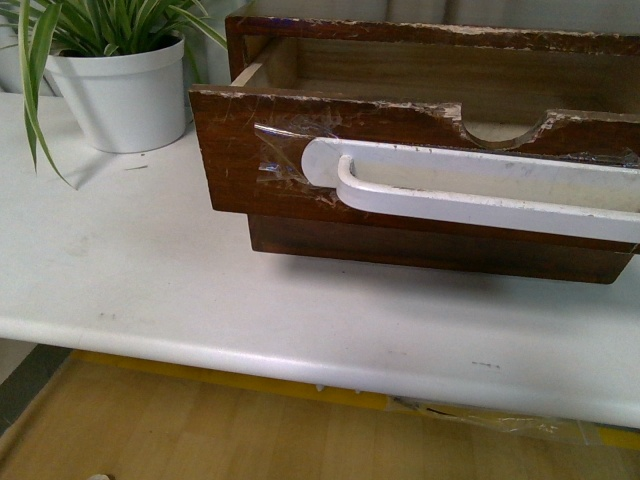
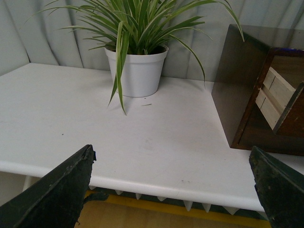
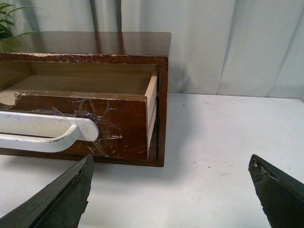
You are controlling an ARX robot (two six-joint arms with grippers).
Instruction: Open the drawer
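Observation:
The drawer (image 1: 240,150) is a dark brown wooden front with a half-round notch (image 1: 505,130) in its chipped top edge and a long white bar handle (image 1: 480,200) taped on. It stands pulled out of its dark wooden case (image 1: 400,35), its inside showing. It also shows in the right wrist view (image 3: 128,123), with the handle's end (image 3: 71,133). In the left wrist view only the case's side (image 2: 237,80) and the drawer's edge show. Neither gripper shows in the front view. My left gripper (image 2: 173,190) is open and empty, back at the table's front edge. My right gripper (image 3: 173,190) is open and empty, short of the drawer's right end.
A white pot with a striped green plant (image 1: 125,90) stands on the white table (image 1: 150,280) left of the case, also in the left wrist view (image 2: 137,71). Only the bottom of the case sits beneath. A grey curtain (image 3: 228,42) hangs behind. The table's front edge (image 1: 300,370) is close.

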